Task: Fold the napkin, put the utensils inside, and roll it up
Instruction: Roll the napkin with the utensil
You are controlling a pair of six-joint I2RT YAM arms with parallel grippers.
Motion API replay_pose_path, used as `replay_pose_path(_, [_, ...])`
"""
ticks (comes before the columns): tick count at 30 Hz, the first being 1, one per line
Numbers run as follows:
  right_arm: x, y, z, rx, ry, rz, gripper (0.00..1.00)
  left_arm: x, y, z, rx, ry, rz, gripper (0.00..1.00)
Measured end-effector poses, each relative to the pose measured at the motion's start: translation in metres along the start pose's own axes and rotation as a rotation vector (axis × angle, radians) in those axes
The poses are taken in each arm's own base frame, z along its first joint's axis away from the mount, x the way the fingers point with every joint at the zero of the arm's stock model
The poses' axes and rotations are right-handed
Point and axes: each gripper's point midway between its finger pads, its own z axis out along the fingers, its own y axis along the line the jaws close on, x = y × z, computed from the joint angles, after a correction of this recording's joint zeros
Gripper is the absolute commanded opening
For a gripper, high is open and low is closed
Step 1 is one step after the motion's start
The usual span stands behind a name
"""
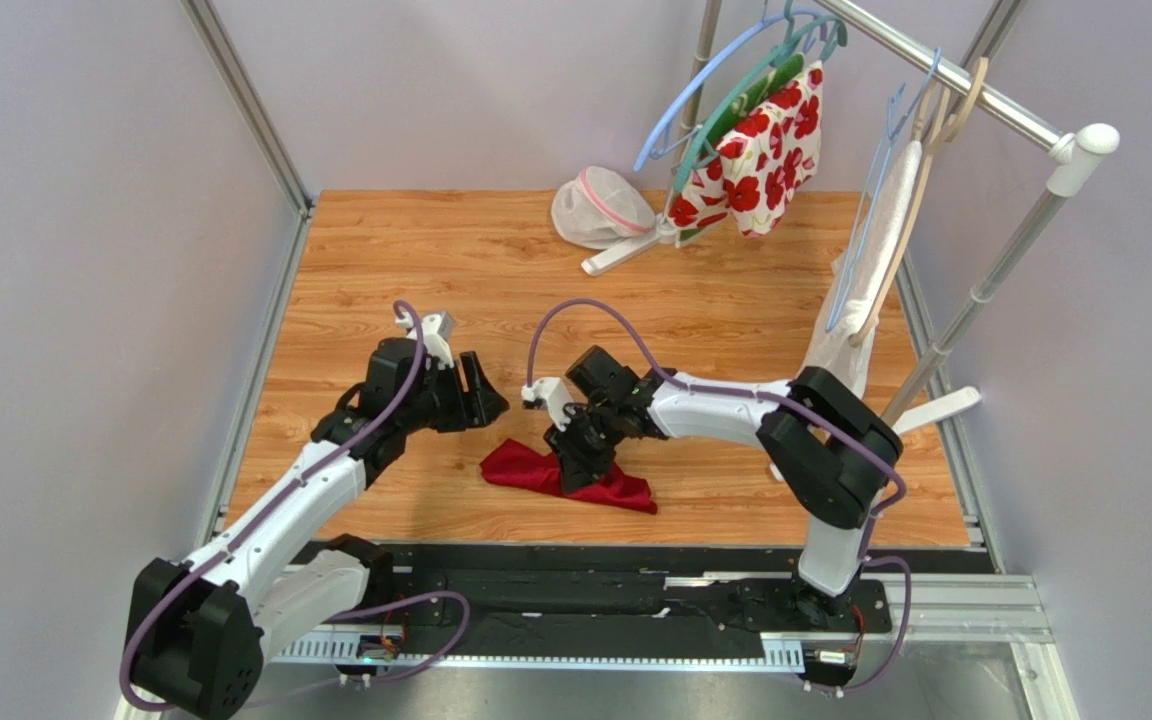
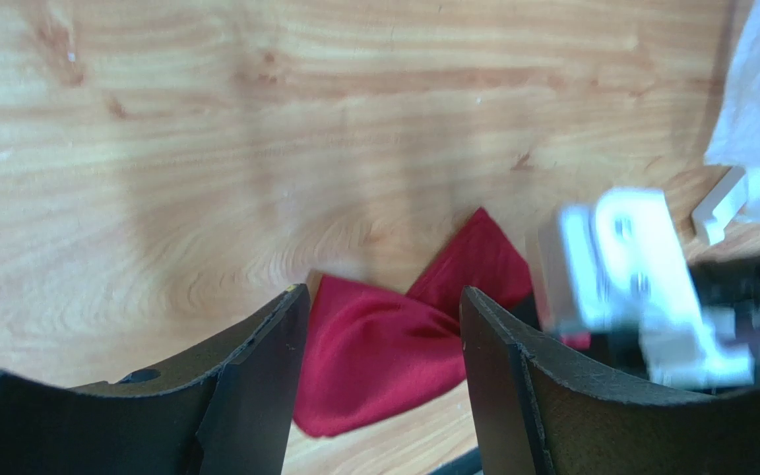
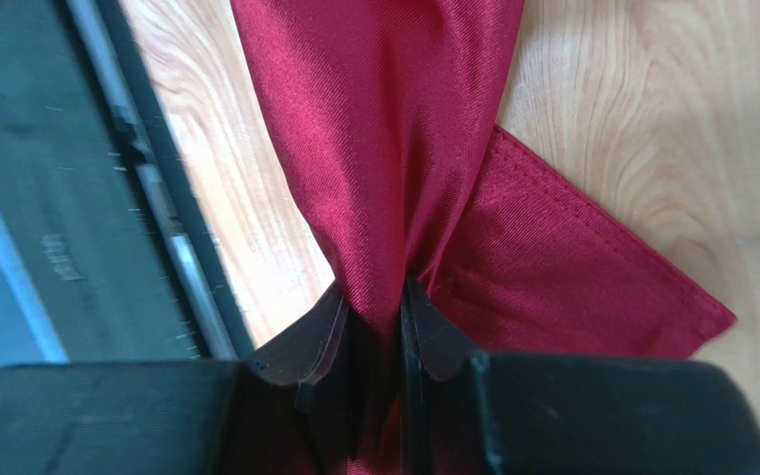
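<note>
The dark red napkin lies bunched on the wooden table near its front edge. My right gripper is shut on a pinched fold of the napkin, and cloth spreads out to both sides of the jaws. My left gripper is open and empty, just up and left of the napkin, which shows between its fingers. The right arm's white wrist part shows blurred in the left wrist view. No spoon or other utensil is in view.
A clothes rack stands at the back right with hangers, a white cloth with red flowers and a white towel. A white mesh bag lies at the back. The black base rail runs along the table's front edge.
</note>
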Motion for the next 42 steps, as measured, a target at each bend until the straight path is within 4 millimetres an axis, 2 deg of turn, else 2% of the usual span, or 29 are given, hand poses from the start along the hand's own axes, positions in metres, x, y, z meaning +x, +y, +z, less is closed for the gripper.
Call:
replay_pose_path(5, [-0.002,-0.006,-0.001,-0.174,-0.001,0.187,0.02,0.016,0.004,-0.002,-0.004,0.055,-0.002,0.66])
replay_pose_path(9, [-0.003,-0.012,-0.002,-0.302,-0.013,0.330,0.01,0.028,-0.001,0.000,0.033,0.103,0.002,0.65])
replay_pose_path(16, [-0.005,-0.023,-0.005,-0.513,-0.026,0.537,0.01,0.047,-0.034,0.001,0.171,0.168,0.057,0.65])
replay_pose_path(23, [-0.007,-0.040,-0.011,-0.633,-0.058,0.672,0.01,0.090,-0.038,0.010,0.218,0.298,0.043,0.65])
replay_pose_path(25, [-0.008,-0.044,-0.013,-0.650,-0.068,0.695,0.01,0.096,-0.036,0.011,0.208,0.308,0.031,0.64])
replay_pose_path(30, [-0.008,-0.048,-0.014,-0.662,-0.075,0.719,0.01,0.095,-0.018,0.018,0.102,0.254,-0.009,0.63])
replay_pose_path(36, [-0.009,-0.048,-0.015,-0.672,-0.074,0.735,0.01,0.076,-0.009,0.032,0.030,0.144,-0.054,0.57])
replay_pose_path(42, [-0.009,-0.048,-0.015,-0.673,-0.074,0.738,0.01,0.067,0.002,0.042,-0.032,0.093,-0.072,0.47])
